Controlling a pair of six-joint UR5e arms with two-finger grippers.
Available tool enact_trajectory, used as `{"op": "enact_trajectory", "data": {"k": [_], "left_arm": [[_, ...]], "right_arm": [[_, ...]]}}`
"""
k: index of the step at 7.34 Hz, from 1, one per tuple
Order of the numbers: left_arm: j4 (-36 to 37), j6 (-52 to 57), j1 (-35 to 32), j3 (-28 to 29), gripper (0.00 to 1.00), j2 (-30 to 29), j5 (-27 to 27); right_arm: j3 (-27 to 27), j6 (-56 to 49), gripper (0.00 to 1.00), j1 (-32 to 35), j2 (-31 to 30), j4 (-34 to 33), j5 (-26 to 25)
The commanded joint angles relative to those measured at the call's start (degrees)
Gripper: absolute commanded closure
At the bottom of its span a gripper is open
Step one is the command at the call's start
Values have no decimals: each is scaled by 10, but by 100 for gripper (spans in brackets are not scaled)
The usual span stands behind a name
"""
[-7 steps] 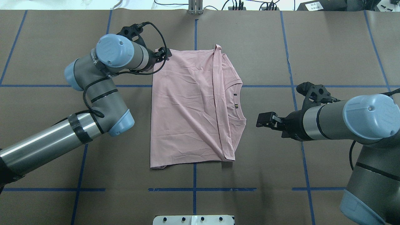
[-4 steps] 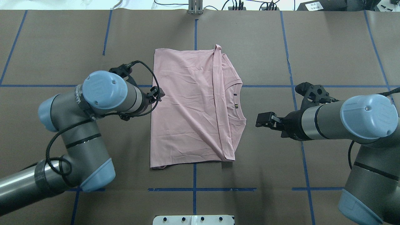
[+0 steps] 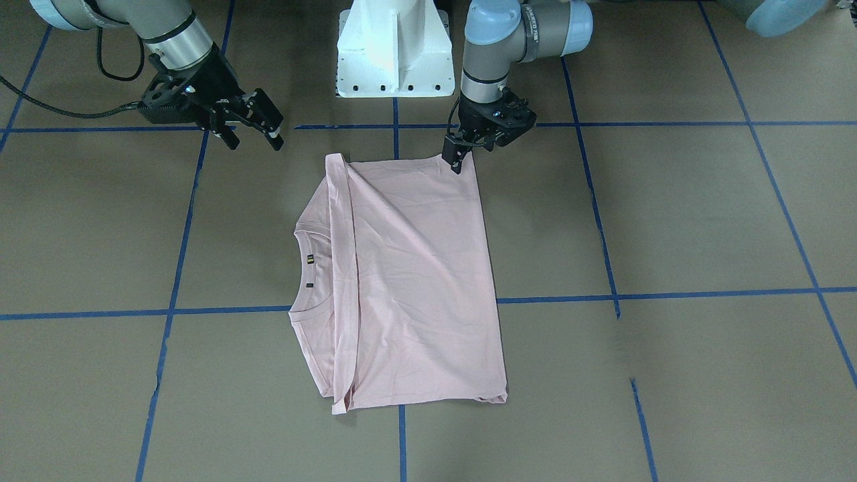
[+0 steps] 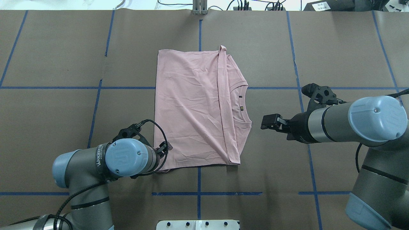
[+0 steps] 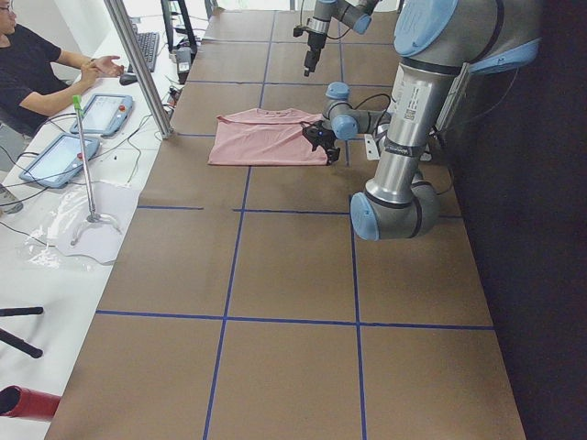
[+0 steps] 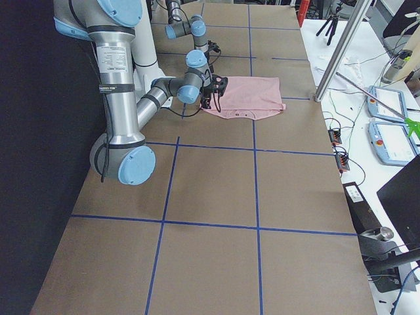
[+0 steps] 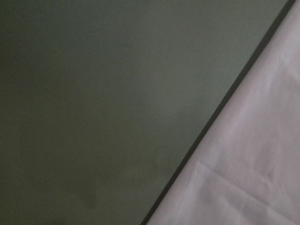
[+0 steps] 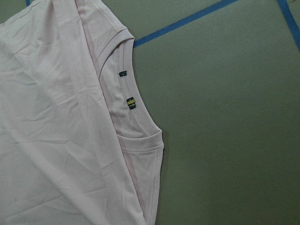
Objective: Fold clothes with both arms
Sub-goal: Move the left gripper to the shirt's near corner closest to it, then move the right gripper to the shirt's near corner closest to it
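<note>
left gripper (image 4: 166,148) has slid from the top-left to the bottom-left corner of the t-shirt (image 4: 191,111) in the overhead view, likely lining up the next fold; can't tell its finger state. right gripper (image 4: 267,122) unmoved, fingers spread, empty, right of the collar. shirt lies flat at frame centre, bare table (image 4: 335,48) off every edge.

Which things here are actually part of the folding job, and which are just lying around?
Job: pink T-shirt; left gripper, at its near corner; right gripper, open beside the collar.
Lying about: white pedestal; tablets; person at the side.
</note>
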Motion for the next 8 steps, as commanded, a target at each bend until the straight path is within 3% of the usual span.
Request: {"op": "enact_trajectory", "data": {"k": [1,3,6,8], "left_arm": [[1,-7,9,7,2,-2,1],[3,-17,10,5,21,-2,2],[3,-18,11,3,95,-3,9],[3,-18,12,0,100,-4,11]], "right_arm": [[0,0,0,1,0,0,0],[0,0,0,2,0,0,0],[-1,-1,0,3,0,0,1],[-1,-1,0,3,-1,0,1]]}}
